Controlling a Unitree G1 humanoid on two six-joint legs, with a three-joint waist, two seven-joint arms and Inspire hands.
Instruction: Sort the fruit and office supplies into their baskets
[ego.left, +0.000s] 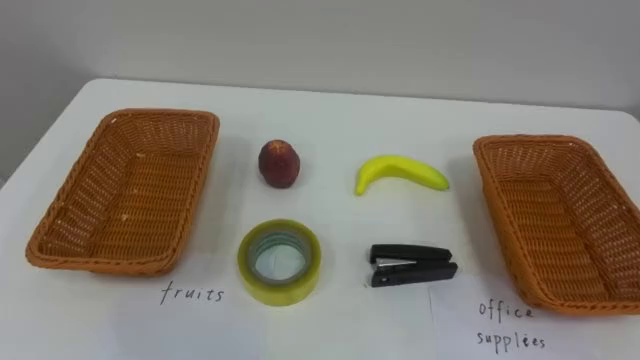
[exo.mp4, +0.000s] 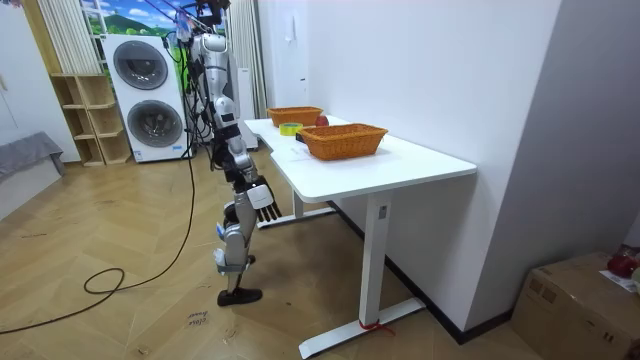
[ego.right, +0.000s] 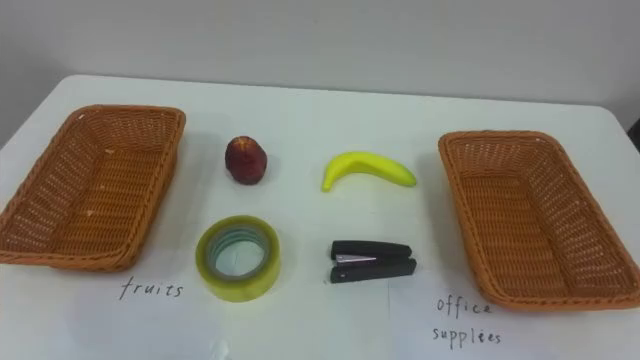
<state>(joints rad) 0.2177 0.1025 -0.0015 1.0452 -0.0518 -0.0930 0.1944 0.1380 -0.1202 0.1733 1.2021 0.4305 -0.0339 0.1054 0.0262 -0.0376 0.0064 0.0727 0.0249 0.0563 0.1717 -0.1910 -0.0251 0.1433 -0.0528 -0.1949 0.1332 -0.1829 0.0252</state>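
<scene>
- My right hand (exo.mp4: 262, 197) hangs slack, empty; peach (ego.left: 280, 163), banana (ego.left: 400, 172), tape (ego.left: 280, 292), stapler (ego.left: 412, 266) lie between fruits basket (ego.left: 160, 114) at 9 o'clock, office basket (ego.left: 540, 140) at 3
- Tape lies nearer the fruits basket; I could misfile it

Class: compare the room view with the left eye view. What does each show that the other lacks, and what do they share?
Room view: the robot standing beside the table, right hand hanging open, plus washing machines, a wooden shelf and a cardboard box. Left eye view: the banana and the handwritten labels. Shared: the table, left basket, right basket, tape roll, red fruit.
</scene>
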